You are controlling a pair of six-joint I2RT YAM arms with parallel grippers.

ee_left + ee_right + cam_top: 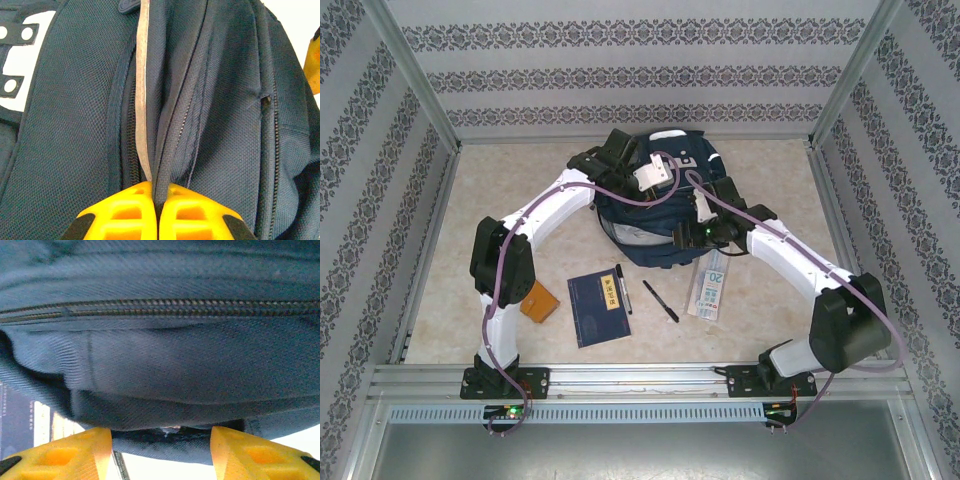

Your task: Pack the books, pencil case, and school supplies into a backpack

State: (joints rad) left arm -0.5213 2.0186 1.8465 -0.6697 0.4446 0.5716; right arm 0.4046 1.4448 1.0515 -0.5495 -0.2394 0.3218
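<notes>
Backpack [660,225] on beige table [500,180] between patterned walls [620,75] is navy with white patches, left claw [157,192] clamped on its fabric, right claw [161,440] apart.

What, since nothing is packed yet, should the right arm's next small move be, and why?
Probably close the right gripper on the backpack edge lying between its parted fingers. The left gripper is shut on fabric beside a zipper, and the zipper facing the right wrist looks closed, so a second hold should steady it.
</notes>
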